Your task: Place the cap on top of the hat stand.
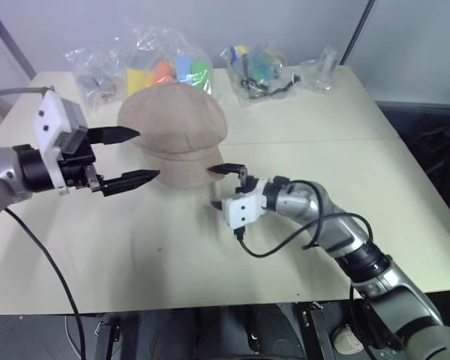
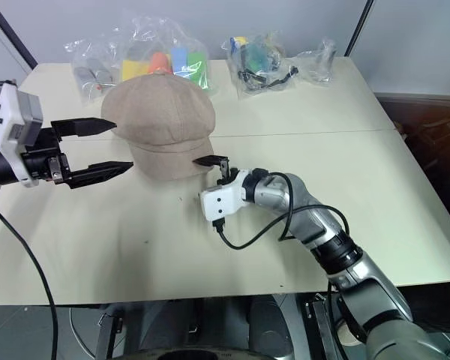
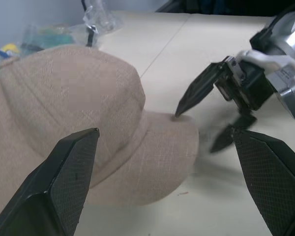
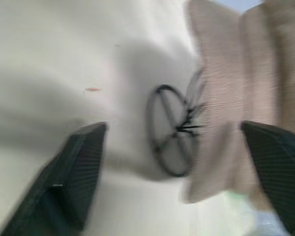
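Beige bench (image 1: 300, 127) bears the soft, light cap (image 1: 174, 131) draped over its hat stand (image 4: 173, 130), left gripper (image 1: 129, 157) and right gripper (image 1: 223, 187) both released beside its graspable brim.

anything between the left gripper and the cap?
Nothing visible. The open left gripper sits right beside the cap, which already covers the stand. The open right gripper is at the brim, opposite side.

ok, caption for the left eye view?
Beige cap sits raised on the table, both open grippers, left and right, beside it.
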Available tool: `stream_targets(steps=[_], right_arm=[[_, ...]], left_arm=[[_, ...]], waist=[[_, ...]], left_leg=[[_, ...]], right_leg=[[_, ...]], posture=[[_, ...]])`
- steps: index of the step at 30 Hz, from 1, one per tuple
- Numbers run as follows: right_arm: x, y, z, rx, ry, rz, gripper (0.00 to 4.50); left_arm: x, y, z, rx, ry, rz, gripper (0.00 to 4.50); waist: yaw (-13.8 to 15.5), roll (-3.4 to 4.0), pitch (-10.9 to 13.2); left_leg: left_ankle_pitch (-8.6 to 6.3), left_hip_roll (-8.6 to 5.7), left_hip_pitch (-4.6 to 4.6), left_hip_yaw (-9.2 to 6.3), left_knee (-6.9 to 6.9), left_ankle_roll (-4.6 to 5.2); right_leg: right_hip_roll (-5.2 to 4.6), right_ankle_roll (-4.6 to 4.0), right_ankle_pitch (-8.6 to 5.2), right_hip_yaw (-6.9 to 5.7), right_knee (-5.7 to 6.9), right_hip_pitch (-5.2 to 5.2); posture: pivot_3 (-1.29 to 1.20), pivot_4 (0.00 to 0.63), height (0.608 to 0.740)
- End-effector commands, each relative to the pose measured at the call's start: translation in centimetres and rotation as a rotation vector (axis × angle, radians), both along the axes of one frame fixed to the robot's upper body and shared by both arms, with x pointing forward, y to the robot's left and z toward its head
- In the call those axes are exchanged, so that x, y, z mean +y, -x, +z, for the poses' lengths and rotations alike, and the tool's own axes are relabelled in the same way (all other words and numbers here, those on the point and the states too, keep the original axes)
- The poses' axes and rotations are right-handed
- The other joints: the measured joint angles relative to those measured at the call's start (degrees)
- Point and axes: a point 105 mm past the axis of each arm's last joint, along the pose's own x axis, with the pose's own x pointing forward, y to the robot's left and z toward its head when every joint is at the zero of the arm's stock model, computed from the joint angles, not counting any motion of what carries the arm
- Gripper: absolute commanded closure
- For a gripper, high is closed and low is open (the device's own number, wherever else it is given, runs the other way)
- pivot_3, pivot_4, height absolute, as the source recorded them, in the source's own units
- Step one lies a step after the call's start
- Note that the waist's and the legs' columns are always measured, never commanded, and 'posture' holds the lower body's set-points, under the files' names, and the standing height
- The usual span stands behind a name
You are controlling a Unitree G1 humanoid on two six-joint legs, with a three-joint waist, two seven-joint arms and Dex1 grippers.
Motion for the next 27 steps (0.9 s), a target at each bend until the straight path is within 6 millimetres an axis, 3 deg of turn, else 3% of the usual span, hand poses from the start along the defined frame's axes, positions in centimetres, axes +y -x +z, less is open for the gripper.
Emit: stream_targets(steps=[1, 3, 7, 11, 19, 26, 27], right_arm=[[-1.7, 0.4, 2.4, 0.033, -0.061, -0.032, 0.01], [-3.9, 1.0, 3.1, 0.158, -0.089, -0.075, 0.01], [-9.1, 3.9, 7.0, 0.515, -0.173, -0.119, 0.01], [-11.6, 6.9, 9.3, 0.722, -0.136, -0.094, 0.01], [-11.8, 6.4, 14.4, 0.758, -0.276, -0.112, 0.01], [-11.9, 6.1, 17.0, 0.772, -0.328, -0.110, 0.01], [-12.0, 6.0, 16.9, 0.768, -0.325, -0.117, 0.00]], left_arm=[[-0.3, 0.3, 0.5, -0.040, -0.044, -0.027, 0.00], [-0.7, 0.3, 0.1, -0.054, -0.083, -0.037, 0.00], [-2.3, -0.1, -2.0, -0.202, -0.332, -0.049, 0.00], [-4.3, -1.1, -3.7, -0.375, -0.496, -0.053, 0.00], [-8.6, -2.4, -6.9, -0.575, -0.601, -0.056, 0.00], [-9.6, -3.5, -9.1, -0.680, -0.736, -0.078, 0.00], [-9.7, -3.6, -9.2, -0.690, -0.739, -0.072, 0.25]], waist=[[0.0, -0.01, 0.0], [0.1, 0.00, 0.0], [1.3, 0.09, 0.1], [1.7, 0.08, 0.1], [1.6, 0.09, 0.1], [1.7, 0.08, 0.1], [1.8, 0.08, 0.1]], left_leg=[[0.00, 0.00, 0.00, 0.01, 0.02, 0.00], [0.00, 0.00, 0.00, 0.01, 0.03, 0.00], [-0.01, 0.04, -0.01, 0.02, 0.04, 0.02], [-0.02, 0.05, 0.05, 0.04, 0.01, 0.03], [-0.02, 0.05, 0.01, 0.17, 0.04, 0.04], [-0.04, 0.02, -0.07, 0.14, 0.07, 0.07], [-0.04, 0.03, -0.07, 0.14, 0.08, 0.07]], right_leg=[[-0.01, 0.00, 0.00, 0.01, 0.00, 0.01], [-0.01, 0.00, 0.00, 0.00, 0.00, 0.02], [-0.07, 0.01, 0.00, 0.01, -0.07, 0.05], [-0.04, -0.18, -0.10, -0.02, -0.15, 0.12], [0.00, 0.00, 0.00, 0.06, -0.18, 0.04], [-0.06, 0.01, 0.00, 0.04, -0.20, 0.01], [-0.06, 0.00, 0.00, 0.04, -0.20, 0.02]], posture=[[0.00, 0.150, 0.740], [0.00, 0.150, 0.740], [0.00, 0.150, 0.740], [0.00, 0.150, 0.740], [0.00, 0.150, 0.740], [0.00, 0.150, 0.740], [0.00, 0.150, 0.740]])
